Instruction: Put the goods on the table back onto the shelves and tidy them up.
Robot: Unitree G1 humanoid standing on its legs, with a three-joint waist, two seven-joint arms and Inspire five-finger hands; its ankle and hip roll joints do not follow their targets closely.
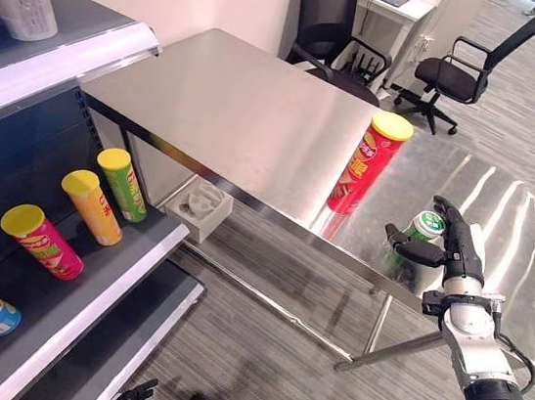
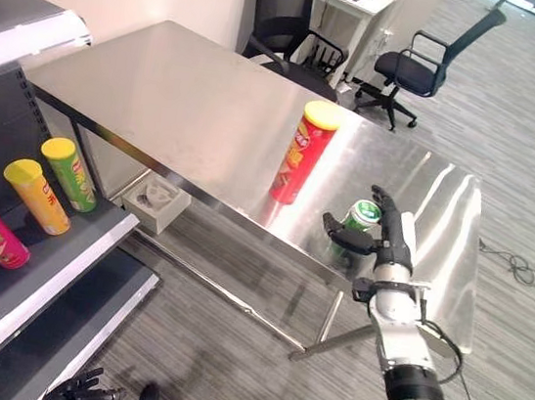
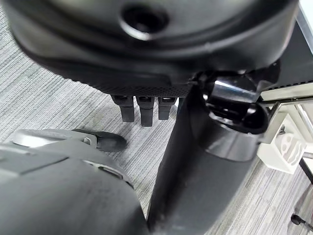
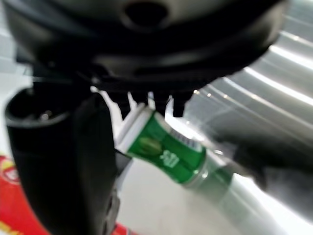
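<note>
Left eye view: the green can stands upright on the table, just right of the taller red tube, long axis vertical. The right hand brackets it, fingers straight, thumb apart, not closed.

Right wrist view: the can lies between thumb and fingers. It is probably light, stiff and slick; mid-body is the place to grip.

Left wrist view: the left hand hangs over the floor, fingers relaxed, empty.

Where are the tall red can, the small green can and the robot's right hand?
Tall red can (image 1: pixel 361 171), left eye view, mid-body.
Small green can (image 2: pixel 362 215), right eye view, top.
Right hand (image 1: pixel 458 253), left eye view, back.
</note>
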